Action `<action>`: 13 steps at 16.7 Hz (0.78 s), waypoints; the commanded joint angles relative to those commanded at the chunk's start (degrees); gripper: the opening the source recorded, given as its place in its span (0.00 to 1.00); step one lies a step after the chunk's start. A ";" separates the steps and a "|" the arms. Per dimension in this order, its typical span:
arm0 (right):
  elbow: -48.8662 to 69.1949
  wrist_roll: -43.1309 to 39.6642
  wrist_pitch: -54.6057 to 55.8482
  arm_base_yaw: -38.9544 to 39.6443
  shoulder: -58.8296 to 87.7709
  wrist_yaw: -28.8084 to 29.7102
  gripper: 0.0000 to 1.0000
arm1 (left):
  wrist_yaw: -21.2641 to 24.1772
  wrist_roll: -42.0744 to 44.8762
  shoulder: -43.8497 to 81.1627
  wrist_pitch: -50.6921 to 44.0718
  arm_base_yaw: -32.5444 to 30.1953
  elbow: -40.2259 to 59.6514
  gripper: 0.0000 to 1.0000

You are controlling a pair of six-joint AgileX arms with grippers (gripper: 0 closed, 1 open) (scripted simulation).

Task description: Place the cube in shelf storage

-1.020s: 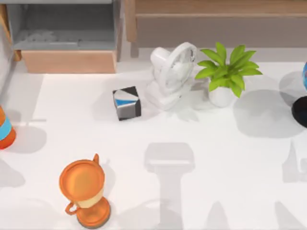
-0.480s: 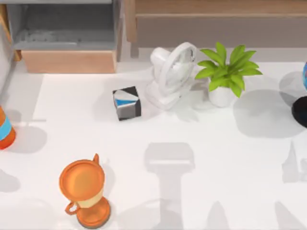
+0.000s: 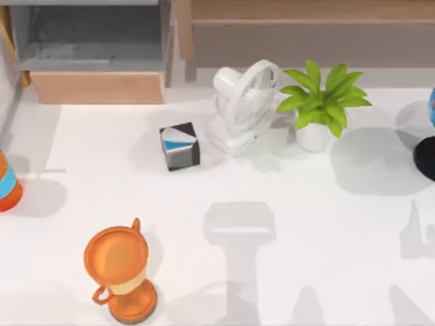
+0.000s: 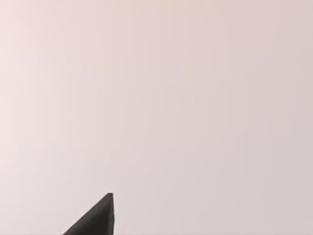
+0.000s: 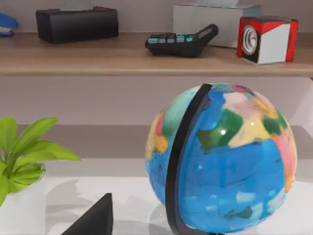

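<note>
Shelf storage is running along the table's far edge, right of centre, behind a white fan and potted plant. The black, white and blue puzzle cube is sitting beside the fan. A globe is standing before the shelf board in the right wrist view. Whether either gripper's fingers are apart, I cannot tell.

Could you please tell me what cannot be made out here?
Blue globe on a black stand: cut off by the top view's right edge; base cut off in the right wrist view.
Orange-and-blue striped object: cut off by the top view's left edge; unidentifiable.
Light-brown wooden shelf unit: its board runs past the top view's upper edge.
Small blue item on that shelf: cut off by the right wrist view's edge.
</note>
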 joint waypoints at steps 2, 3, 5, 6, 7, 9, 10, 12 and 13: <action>0.00 0.00 0.00 0.00 0.00 0.00 1.00 | -3.17 -4.18 0.01 -10.49 0.29 7.91 1.00; 0.00 0.00 0.00 0.00 0.00 0.00 1.00 | -4.74 -6.50 0.18 -16.15 0.02 12.15 1.00; 0.00 0.00 0.00 0.00 0.00 0.00 1.00 | -7.84 -11.45 0.77 -28.03 -1.15 20.93 1.00; 0.00 0.00 0.00 0.00 0.00 0.00 1.00 | -9.36 -14.09 1.25 -34.25 -2.09 25.45 1.00; 0.00 0.00 0.00 0.00 0.00 0.00 1.00 | -10.84 -16.81 1.83 -40.59 -3.21 29.99 1.00; 0.00 0.00 0.00 0.00 0.00 0.00 1.00 | -13.72 -22.42 3.31 -53.47 -5.86 39.01 1.00; 0.00 0.00 0.00 0.00 0.00 0.00 1.00 | -15.09 -25.29 4.24 -59.96 -7.39 43.43 1.00; 0.00 0.00 0.00 0.00 0.00 0.00 1.00 | -17.70 -31.07 6.45 -72.79 -10.71 51.97 1.00; 0.00 0.00 0.00 0.00 0.00 0.00 1.00 | -18.93 -33.94 7.68 -79.10 -12.45 56.07 1.00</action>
